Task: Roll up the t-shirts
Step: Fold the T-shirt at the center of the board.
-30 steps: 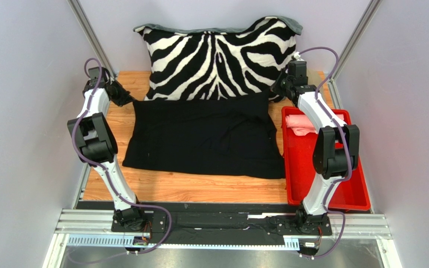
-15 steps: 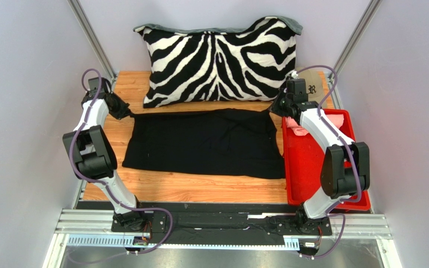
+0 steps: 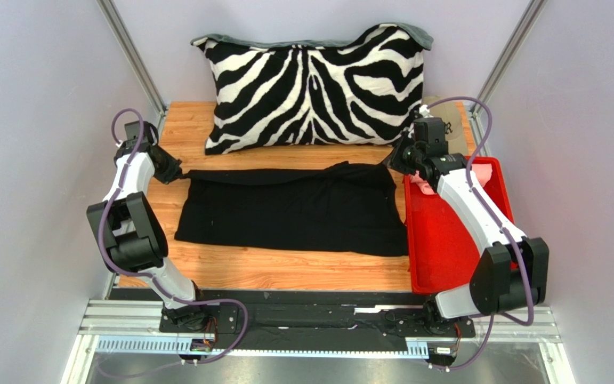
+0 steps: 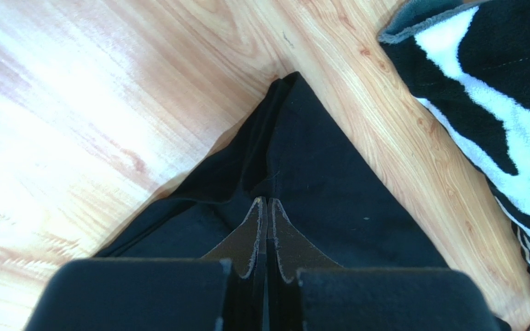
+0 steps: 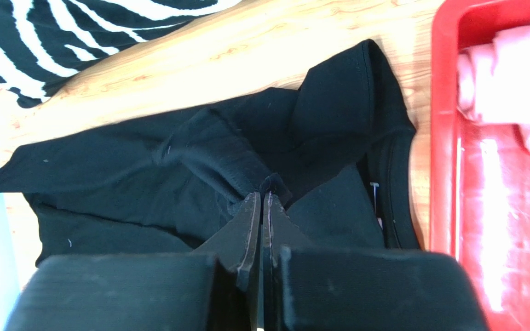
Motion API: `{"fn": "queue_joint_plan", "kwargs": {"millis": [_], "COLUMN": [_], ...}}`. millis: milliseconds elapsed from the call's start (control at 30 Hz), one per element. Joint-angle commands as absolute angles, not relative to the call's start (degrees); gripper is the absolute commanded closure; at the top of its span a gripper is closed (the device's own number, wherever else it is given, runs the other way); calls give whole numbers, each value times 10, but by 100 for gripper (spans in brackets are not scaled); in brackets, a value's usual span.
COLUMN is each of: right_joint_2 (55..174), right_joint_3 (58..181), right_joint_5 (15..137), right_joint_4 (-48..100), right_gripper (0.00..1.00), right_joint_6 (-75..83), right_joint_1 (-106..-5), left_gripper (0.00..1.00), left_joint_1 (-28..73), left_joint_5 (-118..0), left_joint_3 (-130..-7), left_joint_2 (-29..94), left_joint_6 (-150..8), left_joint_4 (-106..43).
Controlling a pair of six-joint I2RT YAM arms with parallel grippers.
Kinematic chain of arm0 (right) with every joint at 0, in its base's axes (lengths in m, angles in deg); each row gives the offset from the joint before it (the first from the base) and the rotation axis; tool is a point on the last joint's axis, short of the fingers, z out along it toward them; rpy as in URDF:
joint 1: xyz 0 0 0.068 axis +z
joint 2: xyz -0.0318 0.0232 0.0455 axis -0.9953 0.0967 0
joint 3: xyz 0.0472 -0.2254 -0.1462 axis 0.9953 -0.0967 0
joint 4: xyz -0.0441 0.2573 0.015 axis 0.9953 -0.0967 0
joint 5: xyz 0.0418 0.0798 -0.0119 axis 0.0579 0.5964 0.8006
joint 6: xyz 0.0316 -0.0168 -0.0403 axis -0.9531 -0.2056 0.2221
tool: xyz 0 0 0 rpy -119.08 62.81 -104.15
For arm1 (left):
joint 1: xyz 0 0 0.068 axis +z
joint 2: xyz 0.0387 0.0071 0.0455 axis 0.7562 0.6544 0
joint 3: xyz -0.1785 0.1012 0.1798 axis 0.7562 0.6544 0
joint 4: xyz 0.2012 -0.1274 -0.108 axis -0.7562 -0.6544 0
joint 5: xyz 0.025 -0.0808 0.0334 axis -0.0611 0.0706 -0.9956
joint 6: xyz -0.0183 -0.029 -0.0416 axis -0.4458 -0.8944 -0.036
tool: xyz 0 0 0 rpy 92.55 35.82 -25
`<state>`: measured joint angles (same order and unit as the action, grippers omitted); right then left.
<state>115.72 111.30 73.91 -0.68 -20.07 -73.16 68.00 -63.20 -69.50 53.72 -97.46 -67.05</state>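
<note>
I have four things on the wooden table (image 3: 286, 268). The black t-shirt (image 3: 286, 212) lies flat across the middle, spanning from my left claw (image 3: 172, 170) to my right claw (image 3: 398, 160). Each claw pinches one far corner, and the cloth spreads toward me from both. The zebra pillow (image 3: 310, 80) sits beyond both claws along the far edge. The red tray (image 3: 438, 256) rests just right of my right claw and runs back toward me down the table's right side, close beside the shirt. A tan cap (image 3: 445, 126) peeks out just behind that claw.
</note>
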Motion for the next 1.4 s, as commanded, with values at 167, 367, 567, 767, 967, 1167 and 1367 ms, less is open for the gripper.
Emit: {"fn": "queue_joint_plan", "kwargs": {"millis": [167,367,567,767,967,1167,1367], "right_joint_2": [1081,1058,1045,1024,1006,1003,987], "right_joint_3": [1039,977,981,987,947,906,910], "right_joint_5": [727,737,736,736,751,756,758], "right_joint_4": [-32,-14,-25,-37,-33,-23,-26], "right_gripper": [100,100,100,100,100,90,66], "right_joint_6": [-195,-203,-197,-198,-211,-213,-214], "right_joint_1": [-728,-726,-727,-726,-725,-726,-727], "left_gripper": [100,100,100,100,100,100,72], "left_joint_1": [687,686,688,697,708,709,709], "left_joint_5": [-642,-645,-653,-663,-655,-631,-606], "left_joint_3": [-654,-618,-617,-633,-617,-597,-589], "left_joint_2": [485,485,479,475,478,490,483], "left_joint_6": [-979,-988,-989,-981,-979,-978,-969], "left_joint_4": [-668,-658,-662,-677,-667,-647,-649]}}
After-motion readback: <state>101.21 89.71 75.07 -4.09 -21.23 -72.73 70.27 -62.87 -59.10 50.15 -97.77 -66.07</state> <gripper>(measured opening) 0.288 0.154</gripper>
